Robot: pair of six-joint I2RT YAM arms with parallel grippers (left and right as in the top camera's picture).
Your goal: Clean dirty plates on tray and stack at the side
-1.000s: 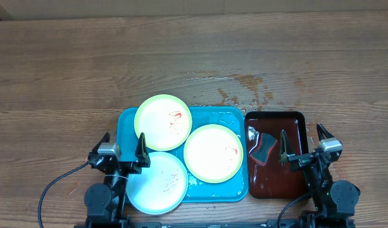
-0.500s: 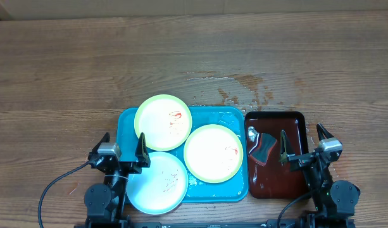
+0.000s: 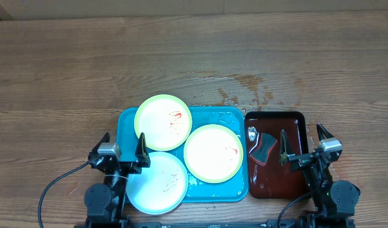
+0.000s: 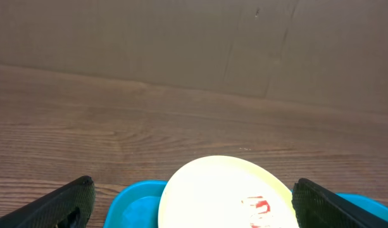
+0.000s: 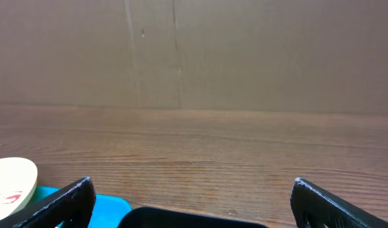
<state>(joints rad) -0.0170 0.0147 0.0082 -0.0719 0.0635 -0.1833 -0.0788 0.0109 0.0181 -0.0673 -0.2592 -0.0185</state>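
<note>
Left claw (image 3: 123, 140) hovers at the bench's (image 3: 67, 76) near edge, jaws wide and empty, its arm hiding the blue-white plate's (image 3: 159, 183) left rim. That plate and two yellow-rimmed plates (image 3: 212, 153) lie on the tray (image 3: 212, 193). Right claw (image 3: 302, 136), equally wide and empty, overhangs the red tray (image 3: 273, 180).

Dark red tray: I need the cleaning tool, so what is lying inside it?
A dark sponge lies in the red tray, on the side toward the blue tray. The open right gripper hangs over the far side, hiding that patch.
</note>
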